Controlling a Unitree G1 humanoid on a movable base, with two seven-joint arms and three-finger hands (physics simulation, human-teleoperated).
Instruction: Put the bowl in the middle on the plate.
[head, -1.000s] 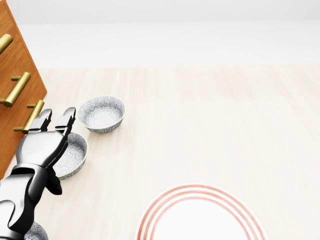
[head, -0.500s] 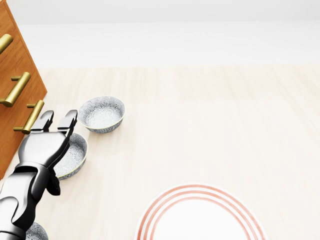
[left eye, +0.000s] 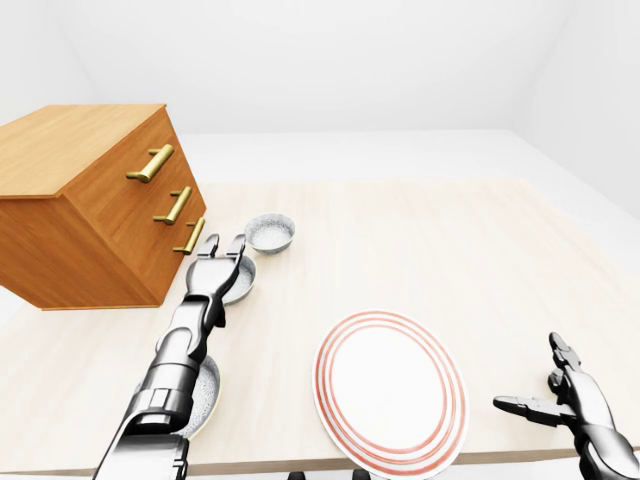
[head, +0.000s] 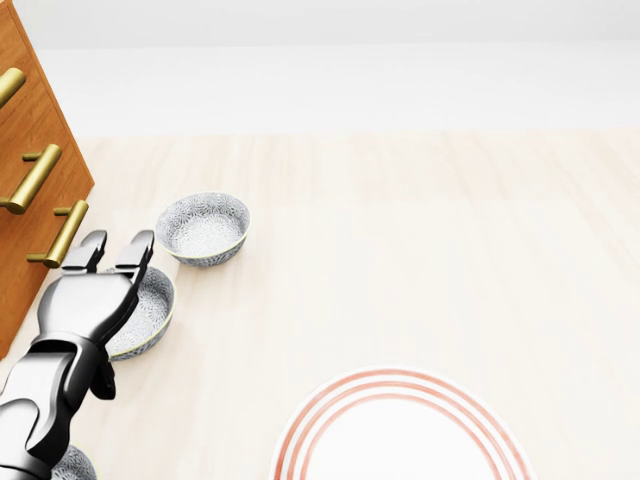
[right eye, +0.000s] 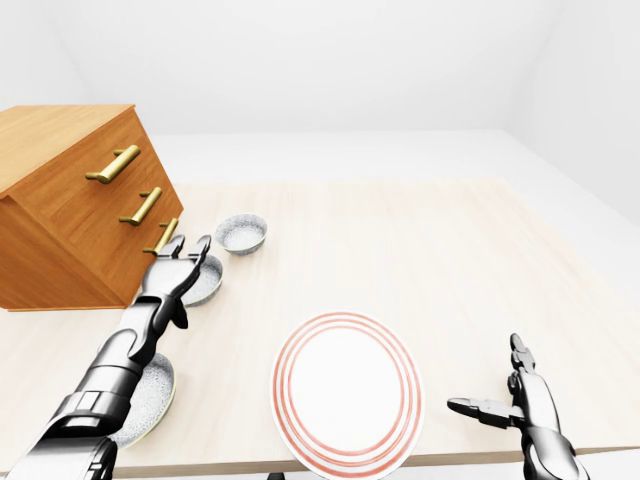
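Three grey patterned bowls lie in a row beside the dresser. The middle bowl (head: 152, 303) is partly hidden under my left hand (head: 114, 246), which hovers over its left rim with fingers spread open and nothing held. The far bowl (head: 203, 228) lies just past the fingertips. My forearm covers part of the near bowl (left eye: 203, 396). The white plate (left eye: 390, 385) with red rings rests near the table's bottom edge, right of the bowls. My right hand (right eye: 497, 393) is open and empty at the bottom right, clear of the plate.
A wooden dresser (left eye: 80, 210) with brass handles (head: 66, 231) stands on the table's left side, close to my left hand. The light wood table (left eye: 440, 250) stretches to the right and top. Its near edge runs just below the plate.
My left hand has slid slightly toward the bottom of the head view, over the middle bowl. Bowls and plate have not moved.
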